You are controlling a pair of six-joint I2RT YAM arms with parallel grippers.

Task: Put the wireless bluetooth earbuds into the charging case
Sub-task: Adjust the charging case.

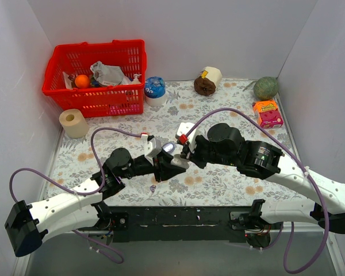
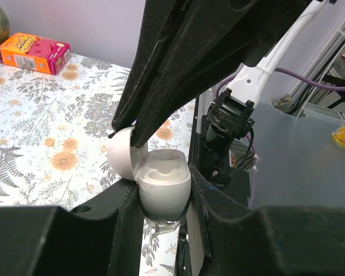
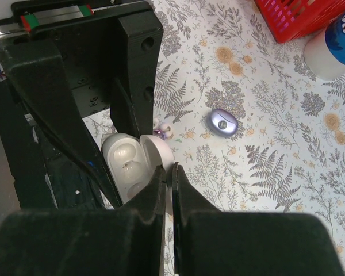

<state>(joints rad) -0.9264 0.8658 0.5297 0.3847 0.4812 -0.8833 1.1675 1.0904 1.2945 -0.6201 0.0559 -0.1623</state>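
Observation:
The white oval charging case [image 2: 164,187] is clamped upright between my left gripper's fingers [image 2: 119,198], and its lid [image 2: 122,155] hangs open to one side. It also shows in the right wrist view [image 3: 123,167], and its wells look empty. My left gripper [image 1: 163,164] is shut on it well above the table. My right gripper [image 3: 171,169] is shut, with its tips at the edge of the open lid [image 3: 159,152]. One tiny whitish-purple earbud [image 3: 163,132] lies on the table below the case, near the front edge [image 1: 153,187]. I see no second earbud.
A round silver-blue disc [image 3: 222,122] lies on the floral cloth below the case. A red basket [image 1: 98,75], a paper roll [image 1: 73,122] and a blue-white tub [image 1: 155,89] stand at the back left. A brown roll [image 1: 207,81], a green ball [image 1: 265,87] and an orange-pink box [image 1: 268,112] stand at the back right.

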